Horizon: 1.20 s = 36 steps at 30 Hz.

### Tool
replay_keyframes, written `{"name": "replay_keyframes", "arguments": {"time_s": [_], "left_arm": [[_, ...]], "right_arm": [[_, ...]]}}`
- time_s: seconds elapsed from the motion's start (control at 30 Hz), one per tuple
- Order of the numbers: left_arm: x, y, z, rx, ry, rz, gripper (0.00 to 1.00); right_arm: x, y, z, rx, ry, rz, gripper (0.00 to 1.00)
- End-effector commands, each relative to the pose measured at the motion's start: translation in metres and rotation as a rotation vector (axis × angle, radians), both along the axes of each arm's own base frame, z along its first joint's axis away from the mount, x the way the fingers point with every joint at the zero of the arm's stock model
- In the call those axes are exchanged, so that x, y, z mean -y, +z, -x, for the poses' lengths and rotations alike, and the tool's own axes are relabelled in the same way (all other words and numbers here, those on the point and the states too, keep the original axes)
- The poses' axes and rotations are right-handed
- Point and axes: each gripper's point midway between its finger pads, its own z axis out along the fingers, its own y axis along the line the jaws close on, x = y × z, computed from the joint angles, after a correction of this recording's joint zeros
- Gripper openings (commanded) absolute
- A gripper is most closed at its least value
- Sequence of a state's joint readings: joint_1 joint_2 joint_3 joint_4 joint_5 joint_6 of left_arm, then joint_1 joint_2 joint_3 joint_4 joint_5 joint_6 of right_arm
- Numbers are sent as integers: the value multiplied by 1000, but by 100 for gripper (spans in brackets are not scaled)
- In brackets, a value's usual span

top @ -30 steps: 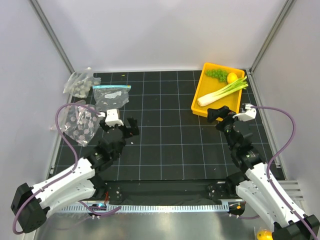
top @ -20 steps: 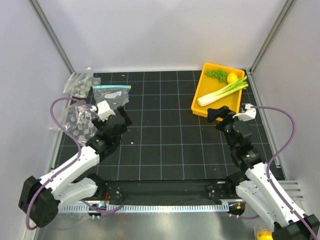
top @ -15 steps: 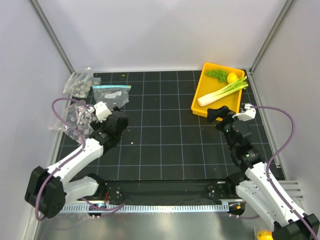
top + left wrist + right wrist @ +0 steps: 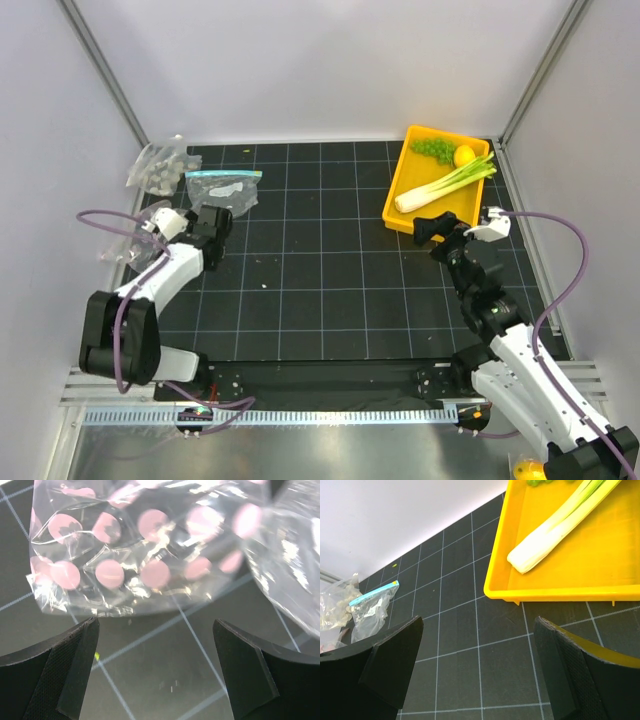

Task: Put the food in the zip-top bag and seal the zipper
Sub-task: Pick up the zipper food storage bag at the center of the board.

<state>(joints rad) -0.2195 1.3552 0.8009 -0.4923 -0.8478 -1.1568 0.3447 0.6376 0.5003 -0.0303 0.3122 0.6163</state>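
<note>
The left arm has swung out to the left edge over the last second, carrying the left fingers (image 4: pixel 212 228) away from mid-surface. They stand wide apart with nothing between them (image 4: pixel 155 625), low over the black gridded surface (image 4: pixel 330 270), just short of the zip-top bag (image 4: pixel 140 545). The right arm has kept its place. The right fingers (image 4: pixel 440 228) are also spread wide and empty (image 4: pixel 477 630), hanging just before the near rim of the yellow tray (image 4: pixel 396 200).

The zip-top bag (image 4: pixel 125 243) lies crumpled at the left edge, partly under the left arm; its zipper cannot be made out. The leek (image 4: pixel 445 185), lemon (image 4: pixel 464 155) and grapes (image 4: pixel 432 148) all lie in the tray at the far right corner.

Plain white walls and slanted metal posts (image 4: pixel 105 75) close in the surface on three sides. A blue-strip bag (image 4: pixel 225 190) and a bunched dotted bag (image 4: pixel 158 165) crowd the far left corner, while the whole middle of the grid lies bare between the arms
</note>
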Motion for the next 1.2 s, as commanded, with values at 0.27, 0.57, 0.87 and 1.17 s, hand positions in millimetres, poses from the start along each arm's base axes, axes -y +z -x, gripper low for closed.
{"name": "replay_keyframes", "arguments": {"time_s": [0.27, 0.57, 0.87, 1.17], "left_arm": [[-31, -56, -27, 15, 214, 195, 91], [-4, -38, -57, 300, 91, 437, 0], [125, 67, -38, 461, -346, 376, 0], [285, 88, 0, 473, -1151, 426, 0]], "right_arm": [[-4, 24, -4, 60, 12, -38, 100], [-6, 24, -4, 60, 17, -35, 100], [-8, 21, -6, 52, 26, -29, 100], [-7, 19, -7, 45, 24, -22, 100]]}}
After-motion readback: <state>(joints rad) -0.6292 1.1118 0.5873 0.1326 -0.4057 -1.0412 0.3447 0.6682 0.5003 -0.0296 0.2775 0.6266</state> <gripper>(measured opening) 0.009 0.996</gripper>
